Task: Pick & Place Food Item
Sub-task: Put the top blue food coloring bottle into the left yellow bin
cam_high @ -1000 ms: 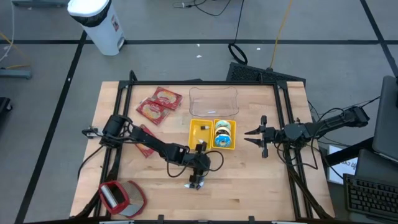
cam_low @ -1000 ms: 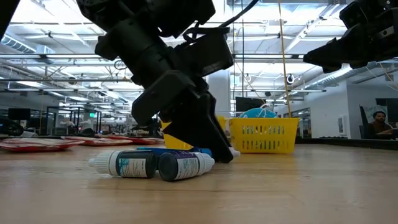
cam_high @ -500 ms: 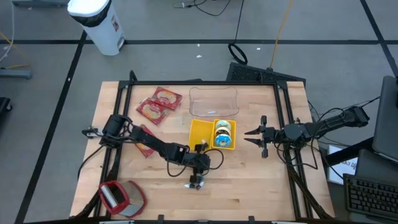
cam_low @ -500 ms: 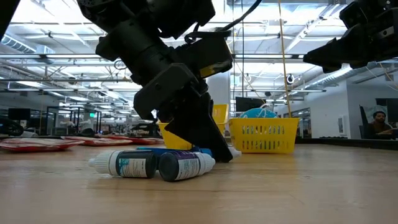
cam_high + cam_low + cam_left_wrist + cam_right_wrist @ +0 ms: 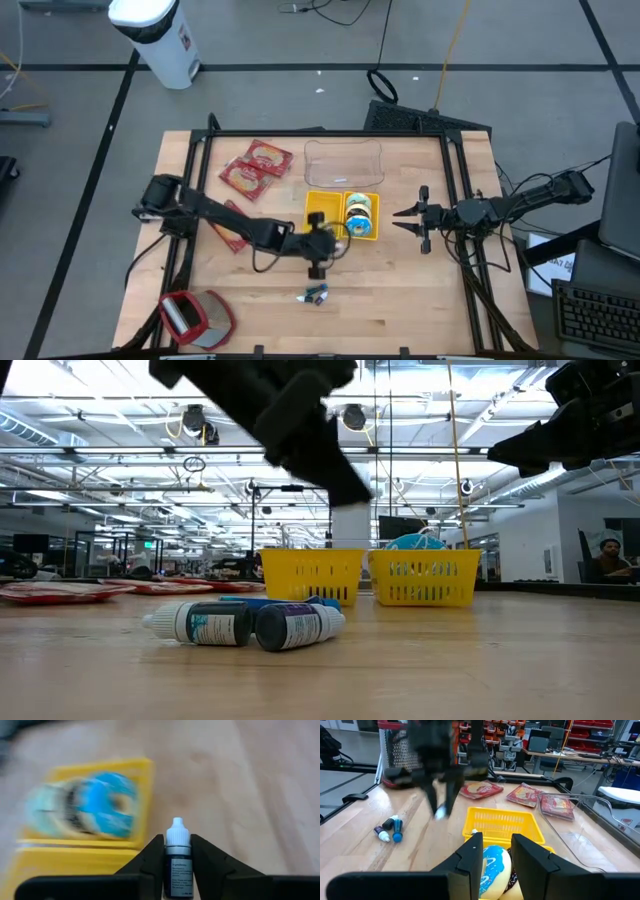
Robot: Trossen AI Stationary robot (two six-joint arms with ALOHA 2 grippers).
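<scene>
Pinching small dropper bottle (image 5: 177, 865), left gripper (image 5: 177, 857) hangs above wooden table (image 5: 400, 300); right gripper (image 5: 408, 222) parted.

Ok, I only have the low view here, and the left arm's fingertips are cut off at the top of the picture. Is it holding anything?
Observer: Yes. The left wrist view shows the left gripper shut on a small dropper bottle, white cap pointing outward.
Operator: Where is it over the table?
Observer: From above, it hangs between the yellow baskets and the other bottles lying on the wood.
Operator: And the right gripper?
Observer: The right gripper is open and empty, held off to the side of the basket with the blue-iced doughnut.
</scene>
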